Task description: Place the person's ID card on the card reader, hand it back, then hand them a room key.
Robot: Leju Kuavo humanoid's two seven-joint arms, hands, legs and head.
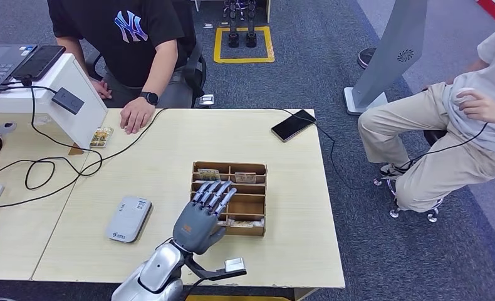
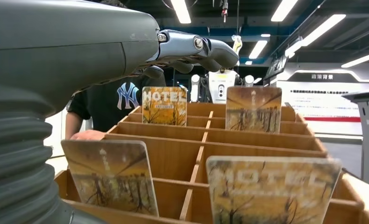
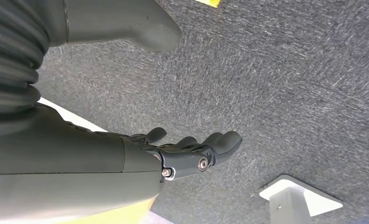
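While the left hand point(image 1: 202, 219) hovers over the near left cells of the wooden key box point(image 1: 255, 168), its fingers stretch forward, spread and holding nothing. Hotel key cards point(image 2: 164, 105) stand upright in the box's compartments. Farther left, the white card reader point(image 1: 129, 218) lies bare, and a card point(image 1: 100, 137) rests near the person's hand point(image 1: 136, 115). Judging by this, the ID steps look finished; picking a key remains. The right hand point(image 3: 192, 151) hangs over carpet, loosely open.

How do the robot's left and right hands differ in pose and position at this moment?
The left hand reaches out over the wooden card box on the table, fingers extended and apart; the right hand hangs over grey carpet beside the table, fingers loosely curved. Both hold nothing.
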